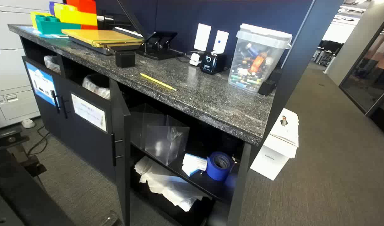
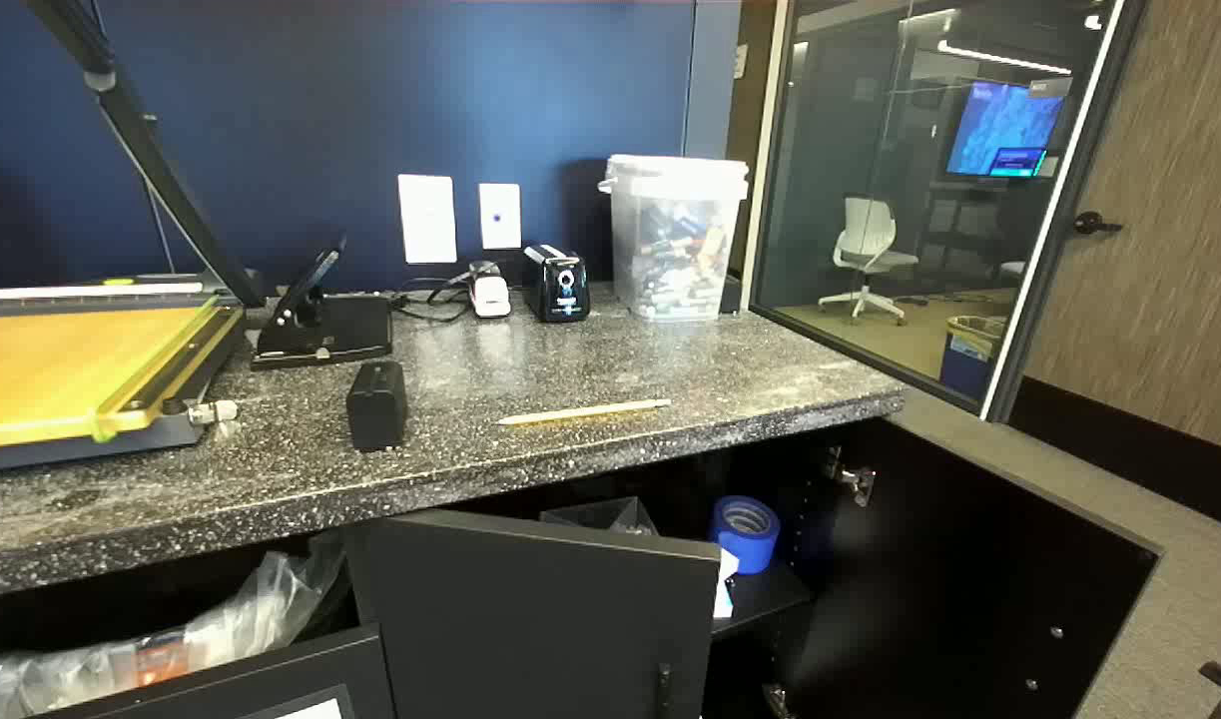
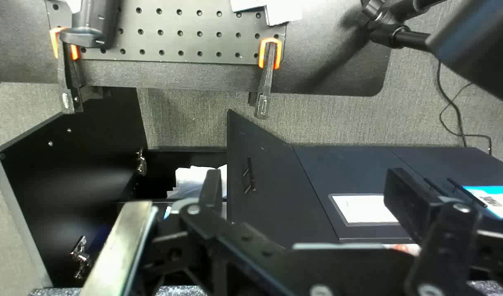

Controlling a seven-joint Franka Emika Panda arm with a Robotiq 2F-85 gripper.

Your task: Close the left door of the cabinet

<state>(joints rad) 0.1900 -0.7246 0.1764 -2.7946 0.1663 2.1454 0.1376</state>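
In an exterior view, the left door [image 1: 126,153] of the cabinet [image 1: 82,144] stands partly open, left of bottom centre; on the surface [image 1: 198,94] at upper centre lies one pencil [image 1: 158,82]. In an exterior view, the left door is partly open at bottom centre, one right door [image 2: 969,569] wide open at lower right, near one roll of blue tape [image 2: 745,539]. In the wrist view, the pincer [image 3: 304,185] is spread wide, holding nothing; the left door shows mid-frame. Two orange-tipped clamps [image 3: 267,74] are near the top.
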